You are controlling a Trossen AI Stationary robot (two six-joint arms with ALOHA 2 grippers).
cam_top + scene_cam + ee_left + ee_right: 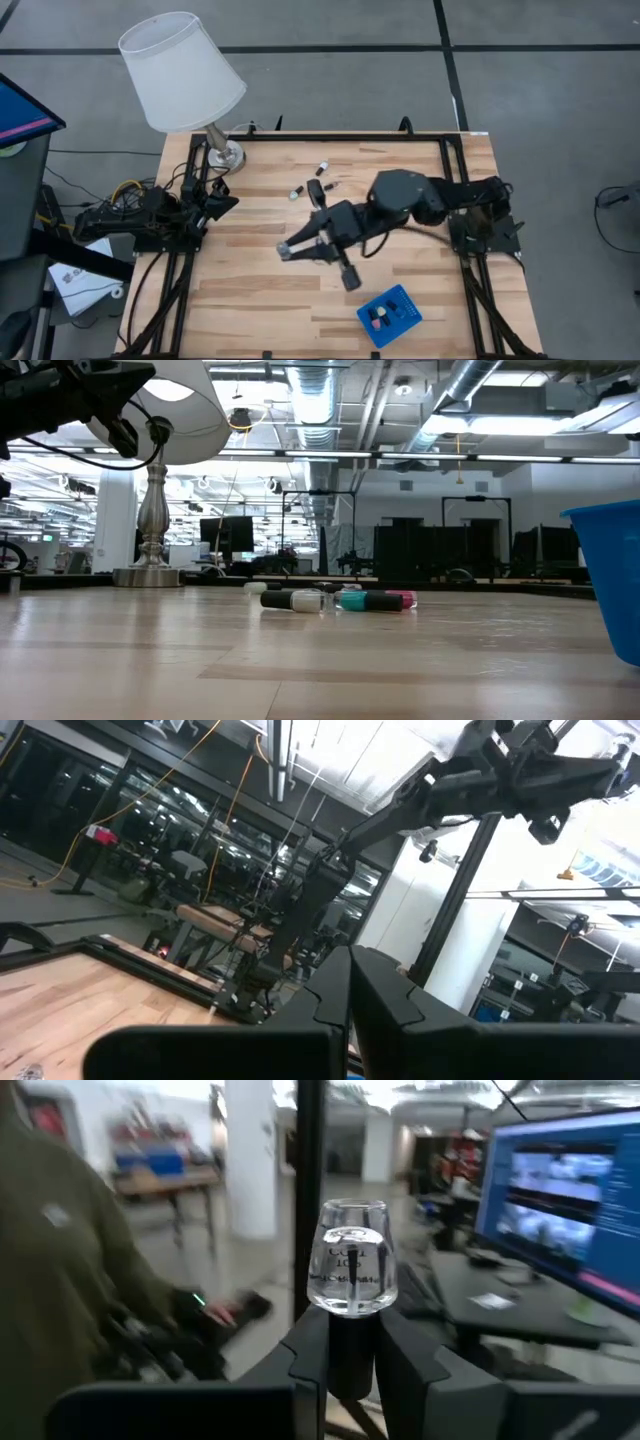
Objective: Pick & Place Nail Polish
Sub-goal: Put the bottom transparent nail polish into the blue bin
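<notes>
My right gripper [288, 249] is over the middle of the table, shut on a tiny clear-bodied nail polish bottle [352, 1265] with a dark cap. Three more small bottles [323, 165] [297, 188] [330, 185] lie on the wood at the far middle; in the low view they lie on their sides [292, 600] [372, 600]. A small blue square tray [405, 305] at the near right holds a few bottles [376, 319]. My left gripper [226, 200] waits at the left edge; its fingers [350, 1005] are shut on nothing. My right gripper pinches the bottle's dark cap [352, 1352] between its two fingers. The clear glass body [352, 1260] sticks out past the fingertips. The fingers lie about level, pointing toward the table's left side. The bottle is lifted clear of the table.
A lamp with a white shade [182, 70] and a metal foot [226, 155] stands at the far left corner. The blue tray's wall [610, 575] is close at the right of the low view. A person's sleeve [60, 1260] shows beyond the table. Bare wood lies at the near left.
</notes>
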